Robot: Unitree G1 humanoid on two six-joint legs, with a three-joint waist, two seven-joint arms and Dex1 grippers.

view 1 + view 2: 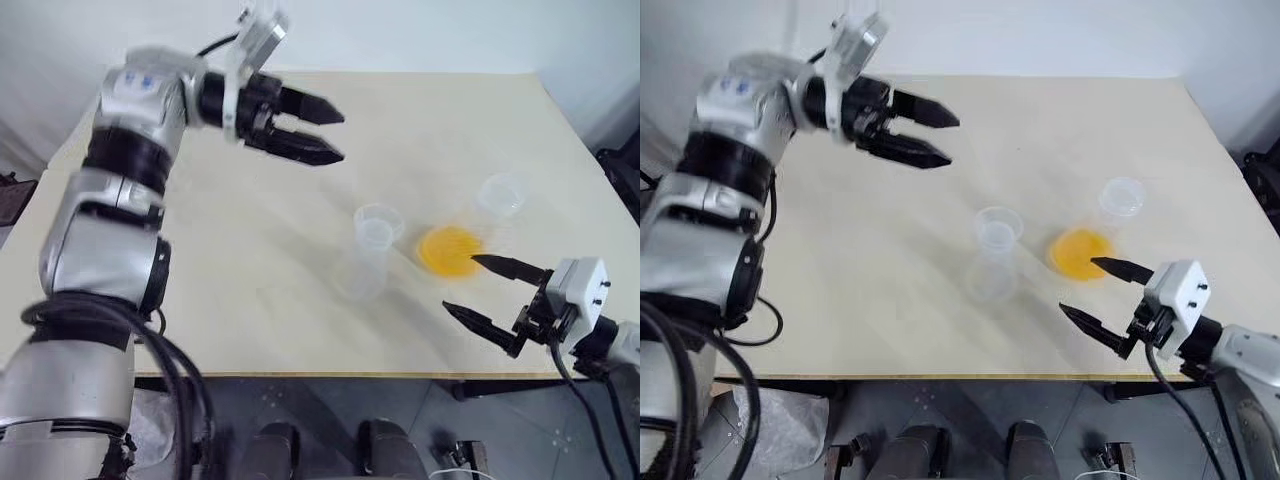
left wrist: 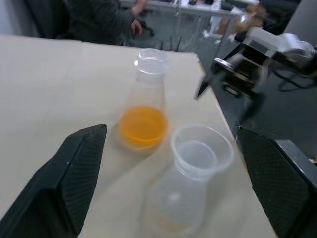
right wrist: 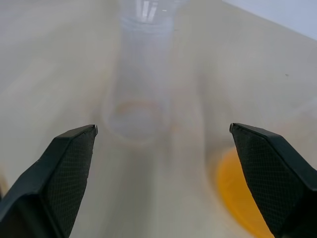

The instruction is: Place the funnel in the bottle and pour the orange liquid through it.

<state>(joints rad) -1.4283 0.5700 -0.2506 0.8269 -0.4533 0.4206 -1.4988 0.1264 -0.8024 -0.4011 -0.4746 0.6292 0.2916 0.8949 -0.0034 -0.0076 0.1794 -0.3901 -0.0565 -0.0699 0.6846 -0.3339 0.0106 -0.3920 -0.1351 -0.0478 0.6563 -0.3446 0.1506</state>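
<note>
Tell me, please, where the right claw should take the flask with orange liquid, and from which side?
I would take the flask by its narrow neck, coming level from the robot's right, where the open right claw is near. The base is broad; the bottle stands on the left.

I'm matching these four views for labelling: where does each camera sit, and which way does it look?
Left and right eye views: head, looking down on the table; both arms show.
Left wrist view: along the open left gripper toward the bottle, the orange liquid and the right gripper.
Right wrist view: along the open right gripper toward the same bottle and liquid.
</note>
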